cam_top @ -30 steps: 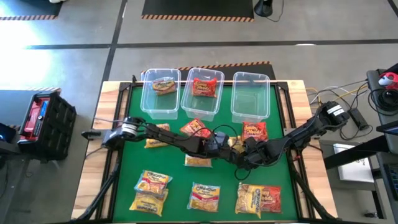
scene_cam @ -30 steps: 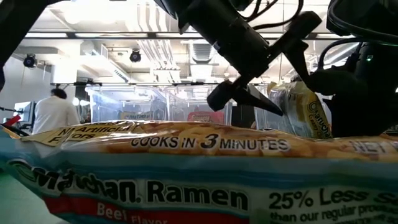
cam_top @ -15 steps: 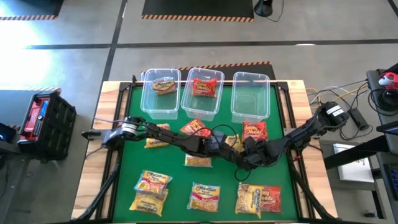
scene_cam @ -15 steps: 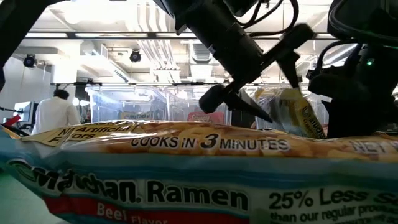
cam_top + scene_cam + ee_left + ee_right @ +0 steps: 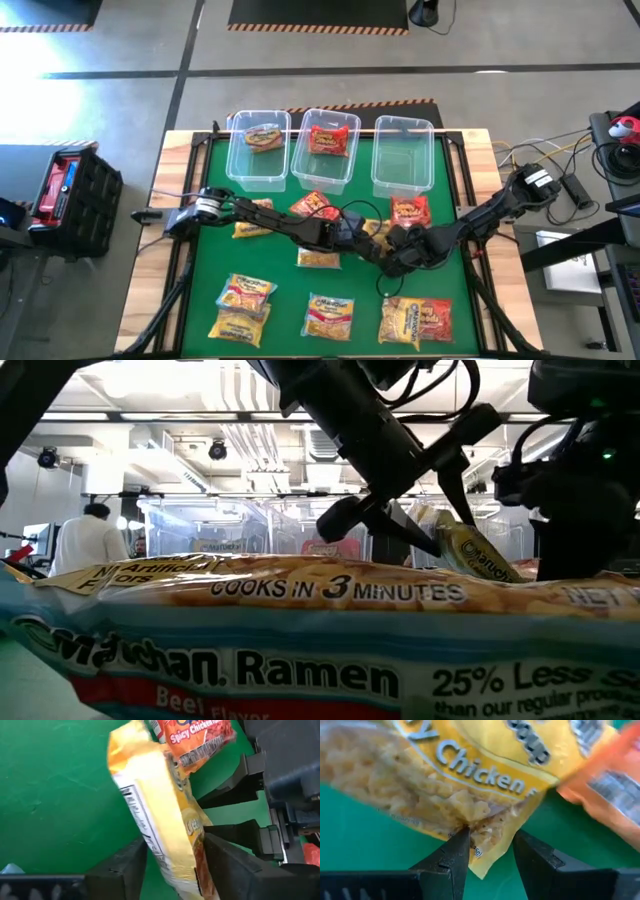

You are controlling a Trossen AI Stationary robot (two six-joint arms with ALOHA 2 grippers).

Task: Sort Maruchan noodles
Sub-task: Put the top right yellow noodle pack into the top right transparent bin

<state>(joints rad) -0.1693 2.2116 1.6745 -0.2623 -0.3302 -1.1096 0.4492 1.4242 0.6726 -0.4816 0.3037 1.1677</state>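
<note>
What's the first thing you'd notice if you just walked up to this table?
Two dark robot arms meet mid-table, and both the left end effector and the right end effector pinch one yellow noodle packet. Behind them stand three clear bins; two hold a packet each, the right one looks empty. More packets lie along the near edge.

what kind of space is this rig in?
Likely a robotics lab or workshop: bare concrete floor with hazard-striped mats, exposed ceiling ducts in the low view, and cables and gear beside the table.
</note>
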